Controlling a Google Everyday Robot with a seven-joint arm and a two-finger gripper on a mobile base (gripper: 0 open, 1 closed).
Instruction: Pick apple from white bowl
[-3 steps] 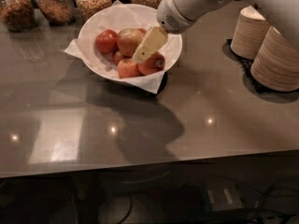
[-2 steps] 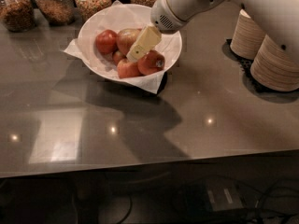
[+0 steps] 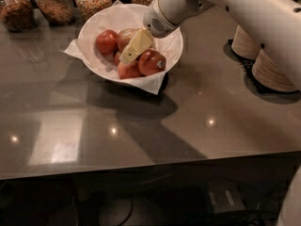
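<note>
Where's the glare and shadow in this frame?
Camera view: small bright glints and a pale rectangular reflection sit on the dark table; the arm's shadow runs diagonally from under the white bowl; the hand, low over the apples, is well lit.

white bowl: wide, shallow, round, white paper lining with corners poking past the rim; upright on the counter, toward its back edge; apple: dull red with a pale yellow-green blush, mid-bowl, packed among other apples, largely hidden; gripper low inside the bowl, right over the apple's front; whether it touches the apple is unclear
</note>
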